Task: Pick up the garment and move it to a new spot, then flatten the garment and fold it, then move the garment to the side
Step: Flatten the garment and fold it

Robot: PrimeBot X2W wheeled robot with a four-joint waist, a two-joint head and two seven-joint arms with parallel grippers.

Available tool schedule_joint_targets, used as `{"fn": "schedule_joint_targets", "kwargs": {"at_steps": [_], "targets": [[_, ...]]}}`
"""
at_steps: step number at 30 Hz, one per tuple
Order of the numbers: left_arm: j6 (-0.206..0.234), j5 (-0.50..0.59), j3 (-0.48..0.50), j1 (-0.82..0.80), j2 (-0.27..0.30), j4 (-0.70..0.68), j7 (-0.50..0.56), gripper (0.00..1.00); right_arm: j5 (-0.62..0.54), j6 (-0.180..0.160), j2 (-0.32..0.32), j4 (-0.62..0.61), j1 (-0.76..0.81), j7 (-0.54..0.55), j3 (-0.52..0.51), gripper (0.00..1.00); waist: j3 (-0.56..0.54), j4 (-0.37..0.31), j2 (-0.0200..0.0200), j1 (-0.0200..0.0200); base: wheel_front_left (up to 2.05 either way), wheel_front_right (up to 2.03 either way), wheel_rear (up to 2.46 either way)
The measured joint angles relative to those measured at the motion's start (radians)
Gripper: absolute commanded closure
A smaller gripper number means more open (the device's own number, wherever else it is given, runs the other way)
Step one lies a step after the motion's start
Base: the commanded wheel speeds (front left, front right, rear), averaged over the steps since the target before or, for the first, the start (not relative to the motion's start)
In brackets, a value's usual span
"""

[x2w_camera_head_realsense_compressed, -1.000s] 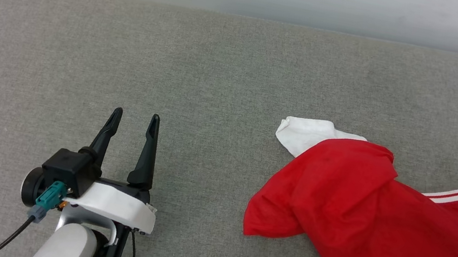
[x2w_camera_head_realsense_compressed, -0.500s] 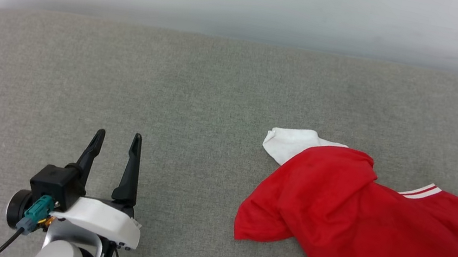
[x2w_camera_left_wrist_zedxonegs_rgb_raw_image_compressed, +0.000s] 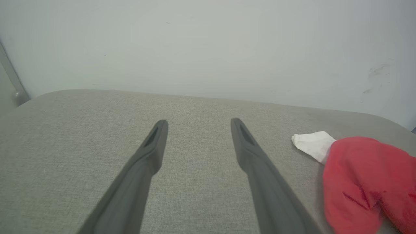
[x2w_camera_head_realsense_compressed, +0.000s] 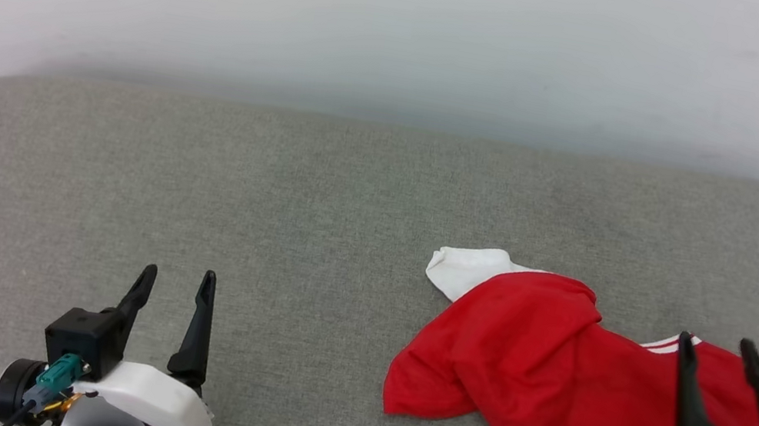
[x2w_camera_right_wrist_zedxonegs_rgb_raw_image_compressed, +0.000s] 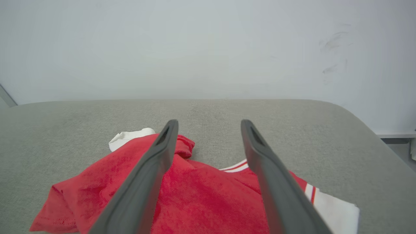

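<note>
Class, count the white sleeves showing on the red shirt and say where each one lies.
2. One white sleeve pokes out at the red shirt's far left end; the other sleeve lies at its right end, red-striped. Parts may be tucked underneath.

Shirt [x2w_camera_head_realsense_compressed: 550, 399]: bright red body; white sleeves [x2w_camera_right_wrist_zedxonegs_rgb_raw_image_compressed: 331, 211] edged with thin red stripes.
Cushion [x2w_camera_head_realsense_compressed: 271, 209]: plain grey weave.
Wall [x2w_camera_head_realsense_compressed: 381, 26]: off-white, with dark scuffs [x2w_camera_right_wrist_zedxonegs_rgb_raw_image_compressed: 334, 39].
Left gripper [x2w_camera_head_realsense_compressed: 179, 273] and right gripper [x2w_camera_head_realsense_compressed: 714, 341]: black fingers, white housings.
Connector [x2w_camera_head_realsense_compressed: 56, 375]: teal.
</note>
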Motion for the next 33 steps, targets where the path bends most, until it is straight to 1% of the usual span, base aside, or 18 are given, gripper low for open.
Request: {"fn": "schedule_joint_targets", "kwargs": {"at_steps": [4, 9, 12, 14, 16, 19, 24, 28, 33], "targets": [[0.002, -0.004, -0.007, 0.004, 0.007, 0.004, 0.021, 0.0, -0.006, 0.0, 0.016, -0.07, 0.053, 0.02, 0.05, 0.0, -0.018, -0.013, 0.0, 0.0, 0.0, 0.0, 0.0], [-0.009, 0.006, -0.047, -0.017, 0.006, 0.002, 0.057, 0.0, -0.006, 0.0, 0.023, -0.144, 0.08, 0.04, 0.074, 0.0, -0.018, -0.04, 0.0, -0.0001, 0.0, 0.0, 0.0], [-0.041, 0.017, -0.096, -0.08, -0.009, 0.003, 0.098, 0.0, 0.001, 0.0, 0.027, -0.172, 0.086, 0.054, 0.077, 0.0, -0.004, -0.057, 0.0, 0.0, 0.0, 0.0, 0.0], [-0.074, 0.024, -0.135, -0.134, -0.019, 0.015, 0.142, 0.0, 0.002, 0.0, 0.027, -0.183, 0.085, 0.062, 0.078, 0.0, 0.012, -0.067, 0.0, 0.0, 0.0, 0.0, 0.0], [-0.109, 0.025, -0.173, -0.193, -0.033, 0.036, 0.197, 0.0, 0.003, 0.0, 0.027, -0.185, 0.079, 0.07, 0.075, 0.0, 0.03, -0.078, 0.0, 0.0, 0.0, 0.0, 0.0], [-0.161, 0.024, -0.232, -0.276, -0.046, 0.078, 0.314, 0.0, 0.006, 0.0, 0.028, -0.185, 0.065, 0.071, 0.077, 0.0, 0.06, -0.095, 0.0, 0.0, 0.0, 0.0, 0.0], [-0.233, 0.014, -0.314, -0.378, -0.043, 0.15, 0.525, 0.0, 0.01, 0.0, 0.03, -0.182, 0.037, 0.061, 0.09, 0.0, 0.112, -0.127, 0.0, 0.0, 0.0, 0.0, 0.0], [-0.265, -0.002, -0.371, -0.429, -0.027, 0.204, 0.69, 0.0, 0.014, 0.0, 0.034, -0.174, 0.019, 0.052, 0.102, 0.0, 0.151, -0.153, 0.0, 0.0, 0.0, 0.0, 0.0], [-0.283, -0.025, -0.435, -0.48, 0.0, 0.244, 0.862, 0.0, 0.017, 0.0, 0.042, -0.16, 0.0, 0.032, 0.114, 0.0, 0.193, -0.179, 0.0, 0.0, 0.0, 0.0, 0.0]]}}
